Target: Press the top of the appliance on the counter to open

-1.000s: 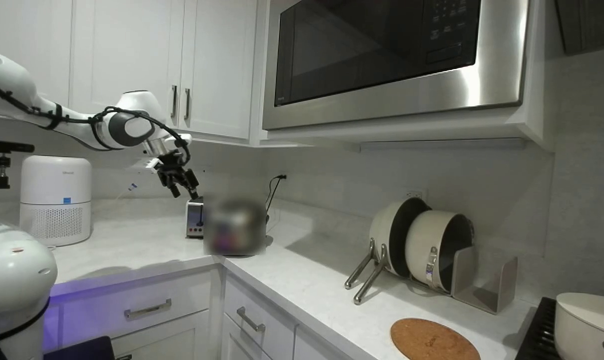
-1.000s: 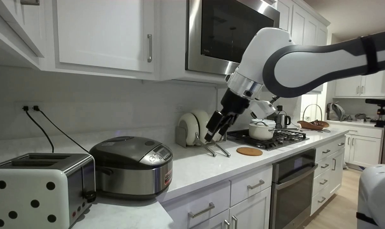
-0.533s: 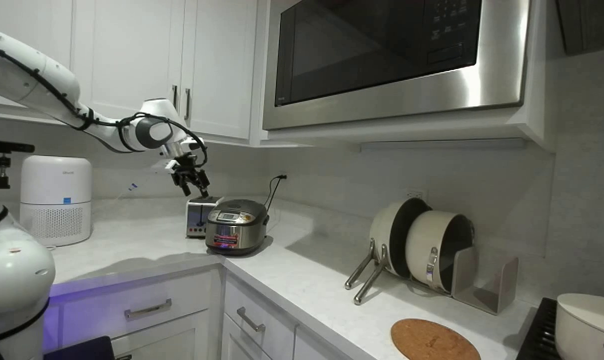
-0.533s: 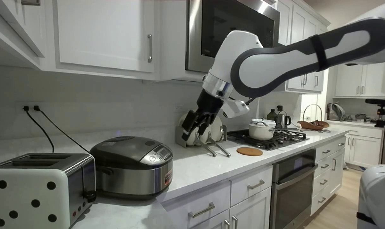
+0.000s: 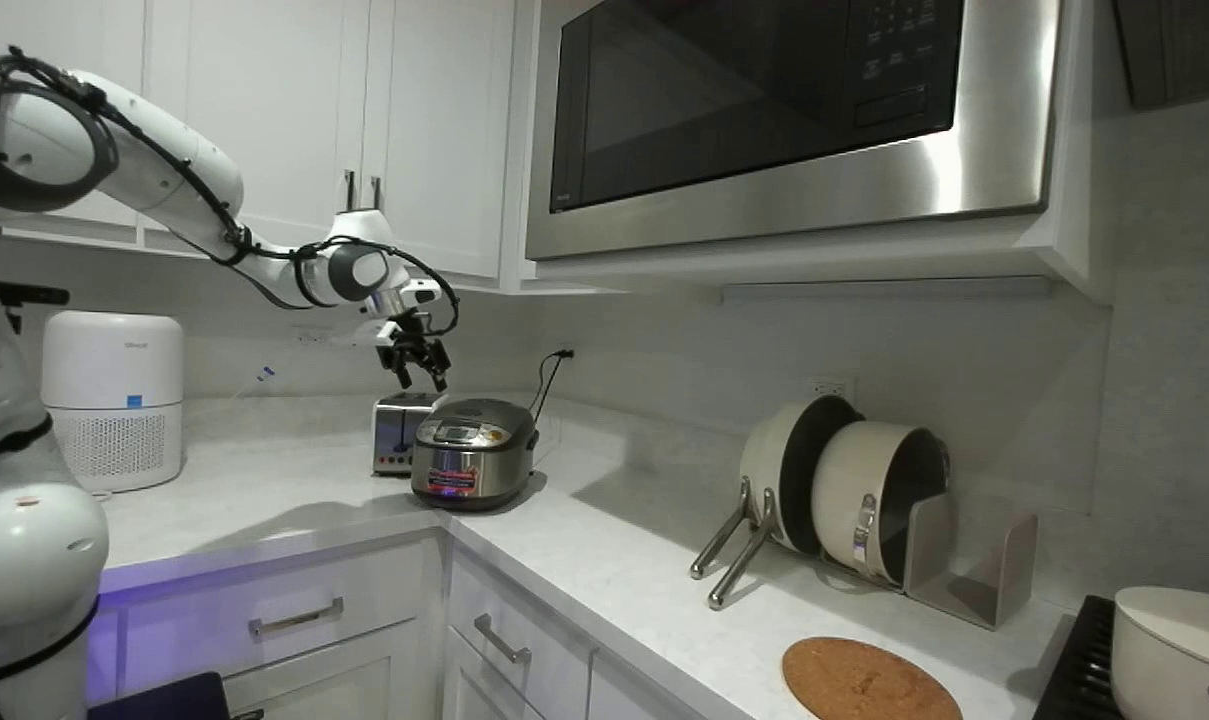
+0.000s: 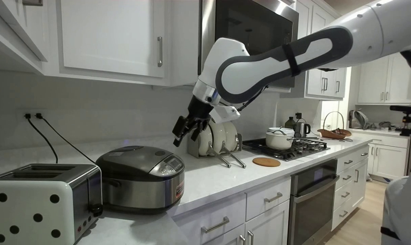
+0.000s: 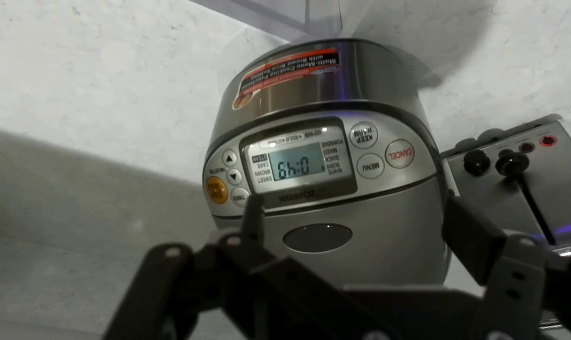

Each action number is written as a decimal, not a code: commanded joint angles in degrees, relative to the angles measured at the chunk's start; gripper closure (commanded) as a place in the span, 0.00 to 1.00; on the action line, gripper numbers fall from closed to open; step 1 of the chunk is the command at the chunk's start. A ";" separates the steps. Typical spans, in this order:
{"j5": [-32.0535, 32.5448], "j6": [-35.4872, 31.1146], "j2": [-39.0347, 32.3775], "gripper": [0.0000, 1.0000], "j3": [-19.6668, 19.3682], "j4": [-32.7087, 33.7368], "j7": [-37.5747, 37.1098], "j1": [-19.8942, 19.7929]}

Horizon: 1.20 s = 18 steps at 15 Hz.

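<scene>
The fingers (image 7: 474, 241) are released, spread wide, and hang above the rice cooker (image 5: 472, 460), apart from it in both exterior views. In the wrist view they reach over its closed lid (image 7: 384, 231), with a dark oval button (image 7: 317, 237) showing between them and the control panel (image 7: 313, 160) just beyond. The cooker stands upright on the worktop (image 5: 614, 545), at the inner corner where two stretches meet.

What crowds it most is the spotted toaster (image 6: 38, 207), just beside it on the left in an exterior view; whether the two touch cannot be told. Black cords (image 6: 48, 143) drop from the wall (image 6: 123, 112) behind the pair. From the right there the arm (image 6: 276, 64) reaches in, blocking part of the microwave (image 6: 253, 34), which is fixed above the worktop.

Farther right, pale pans (image 5: 849, 480) stand on edge in a rack (image 5: 1017, 570), their handles (image 5: 740, 550) jutting toward the near side. A round cork mat (image 5: 869, 680) lies flat by them, and past it the stove (image 6: 292, 154) carries a white pot (image 6: 278, 141). A kettle (image 6: 302, 129) and a basket (image 6: 332, 135) stand toward the far end. Well apart on the left, in an exterior view, is a tall white machine (image 5: 112, 400), with cupboards (image 5: 264, 110) higher up.
</scene>
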<state>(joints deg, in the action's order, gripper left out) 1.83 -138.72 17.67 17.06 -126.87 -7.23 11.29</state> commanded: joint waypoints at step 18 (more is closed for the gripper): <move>11.27 -5.06 -22.64 0.96 -1.30 18.73 -6.56 2.58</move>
<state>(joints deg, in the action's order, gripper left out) 11.06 -142.84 -2.44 16.80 -110.91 -11.75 12.60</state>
